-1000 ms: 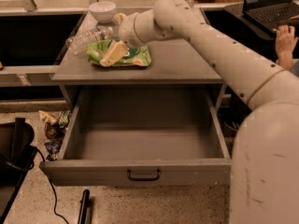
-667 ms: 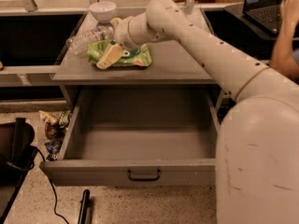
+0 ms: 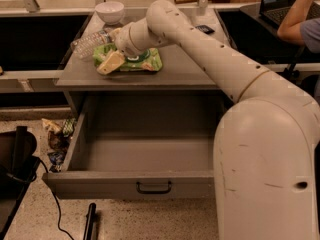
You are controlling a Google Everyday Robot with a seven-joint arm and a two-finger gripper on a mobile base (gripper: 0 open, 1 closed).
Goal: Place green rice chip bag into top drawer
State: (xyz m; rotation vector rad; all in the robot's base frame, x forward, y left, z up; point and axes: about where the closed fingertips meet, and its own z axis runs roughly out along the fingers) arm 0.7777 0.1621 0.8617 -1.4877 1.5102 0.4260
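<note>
The gripper [image 3: 111,62] sits low over the left end of the green rice chip bag [image 3: 144,62], which lies flat on the grey cabinet top [image 3: 192,70] - whether it has a grasp on the bag I cannot tell. The arm reaches in from the near right. Just left of the bag lies a clear plastic bottle [image 3: 89,40], and a white bowl [image 3: 109,10] stands farther back. Below, the top drawer [image 3: 100,185] is pulled wide open toward the near side, its dark handle [image 3: 153,188] centred on the front panel.
</note>
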